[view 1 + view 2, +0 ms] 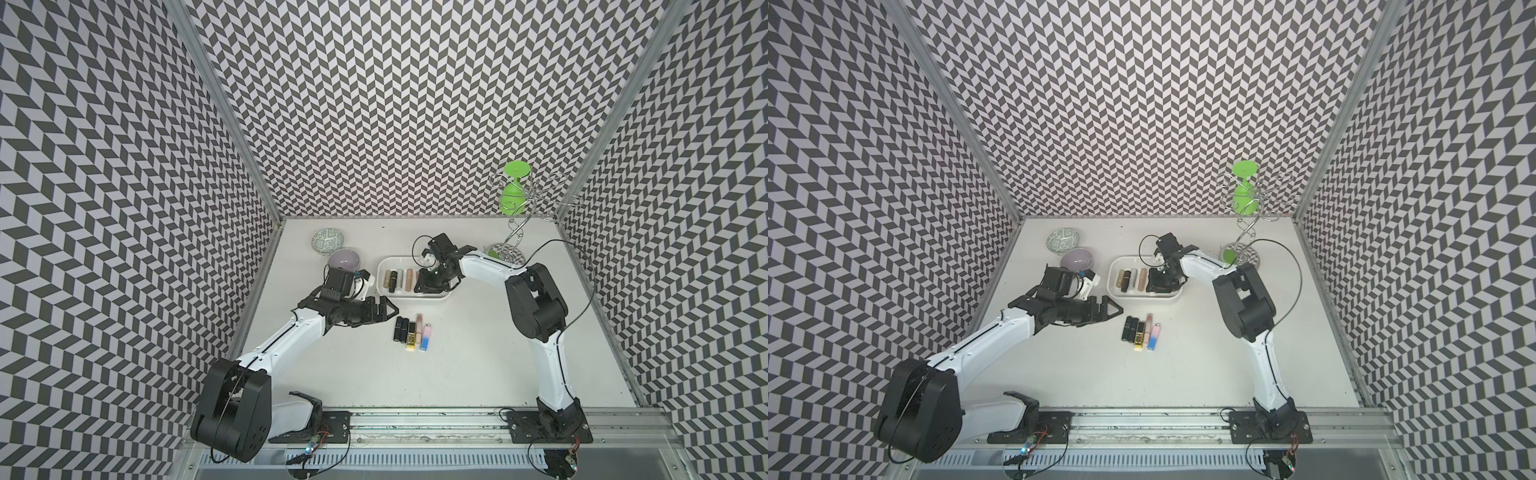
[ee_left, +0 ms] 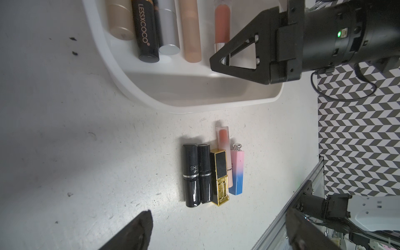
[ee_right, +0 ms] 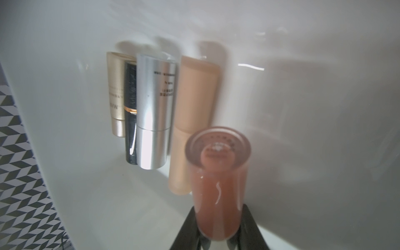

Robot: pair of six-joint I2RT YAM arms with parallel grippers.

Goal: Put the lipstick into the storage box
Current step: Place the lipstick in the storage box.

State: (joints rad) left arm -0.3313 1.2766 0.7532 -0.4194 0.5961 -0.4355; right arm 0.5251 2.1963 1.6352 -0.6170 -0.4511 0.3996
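Note:
The storage box [image 1: 384,266] is a shallow white tray at the middle back of the table, in both top views [image 1: 1113,272]. Several lipsticks lie side by side in it. My right gripper [image 1: 422,286] reaches down into the box [image 3: 303,43], and in the right wrist view this gripper [image 3: 217,208] is shut on a clear tube of coral lipstick [image 3: 218,184] beside a beige tube. Several more lipsticks [image 1: 411,332] lie in a row on the table in front of the box [image 2: 194,106]. My left gripper [image 1: 392,311] hovers open just left of that row [image 2: 213,175], holding nothing.
A green-patterned bowl [image 1: 328,240] and a lilac bowl [image 1: 344,259] sit at the back left, behind my left wrist. A wire stand [image 1: 513,245] carrying a green cup [image 1: 513,193] stands at the back right. Patterned walls close in three sides.

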